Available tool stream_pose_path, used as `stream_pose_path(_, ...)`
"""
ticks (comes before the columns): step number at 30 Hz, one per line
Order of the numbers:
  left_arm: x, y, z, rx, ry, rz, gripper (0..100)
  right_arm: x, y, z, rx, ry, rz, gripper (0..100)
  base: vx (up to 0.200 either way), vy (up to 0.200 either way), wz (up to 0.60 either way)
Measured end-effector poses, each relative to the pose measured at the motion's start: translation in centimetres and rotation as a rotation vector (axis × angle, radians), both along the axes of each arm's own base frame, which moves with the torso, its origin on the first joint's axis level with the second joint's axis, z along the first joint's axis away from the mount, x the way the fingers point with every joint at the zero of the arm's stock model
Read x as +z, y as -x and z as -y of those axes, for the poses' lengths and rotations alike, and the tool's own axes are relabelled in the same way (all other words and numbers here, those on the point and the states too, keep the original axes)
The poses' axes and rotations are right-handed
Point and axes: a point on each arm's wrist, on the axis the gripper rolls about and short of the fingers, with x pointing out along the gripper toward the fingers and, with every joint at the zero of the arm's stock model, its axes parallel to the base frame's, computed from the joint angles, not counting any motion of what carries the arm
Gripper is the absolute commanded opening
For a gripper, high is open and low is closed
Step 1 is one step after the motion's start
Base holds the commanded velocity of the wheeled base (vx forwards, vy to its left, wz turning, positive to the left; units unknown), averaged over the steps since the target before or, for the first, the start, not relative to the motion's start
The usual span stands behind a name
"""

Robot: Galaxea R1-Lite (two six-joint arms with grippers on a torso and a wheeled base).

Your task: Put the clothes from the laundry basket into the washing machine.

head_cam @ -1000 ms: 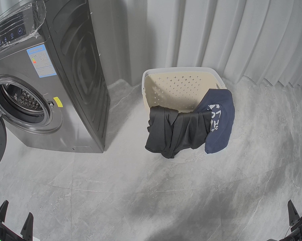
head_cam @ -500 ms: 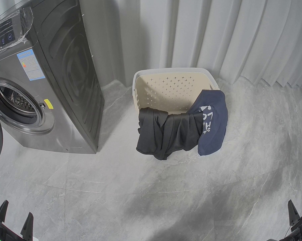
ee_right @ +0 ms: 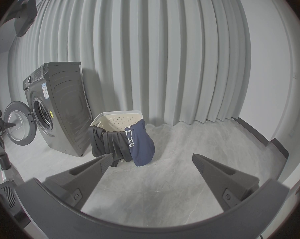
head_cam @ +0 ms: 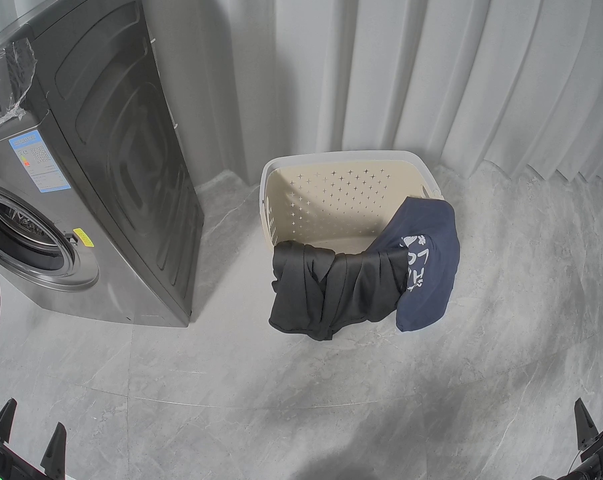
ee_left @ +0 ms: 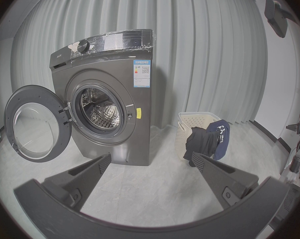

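Across the grey floor (head_cam: 315,381), nothing picked up yet.
Head view: black garment (head_cam: 328,295) and navy printed shirt (head_cam: 431,268) drape over the rim of the cream perforated plastic laundry basket (head_cam: 351,159), beside the grey front-loading washing machine (head_cam: 115,168). Left wrist: left pincer (ee_left: 149,156) spread, round door (ee_left: 37,123) open. Right wrist: right pincer (ee_right: 151,156) spread; drive closer, then pinch the black garment at the rim.

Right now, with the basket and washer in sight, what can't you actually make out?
- Laundry basket floor, head view: hidden behind the black garment and navy shirt draped over the near rim; more clothes inside cannot be told.
- Washing machine drum, head view: cut off by the picture's left edge; the left wrist view shows only part of it.
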Motion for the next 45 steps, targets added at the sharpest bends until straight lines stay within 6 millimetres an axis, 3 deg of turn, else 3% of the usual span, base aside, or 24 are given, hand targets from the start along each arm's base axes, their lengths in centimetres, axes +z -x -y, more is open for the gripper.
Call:
stream_pose_path(10, 0.00, 0.00, 0.00, -0.001, -0.002, 0.000, 100, 0.00, 0.00, 0.00, 0.000, 0.000, 0.000, 100, 0.000, -0.200, 0.00)
stream_pose_path(45, -0.01, 0.00, 0.00, -0.001, -0.001, 0.000, 100, 0.00, 0.00, 0.00, 0.000, 0.000, 0.000, 100, 0.011, -0.034, 0.00)
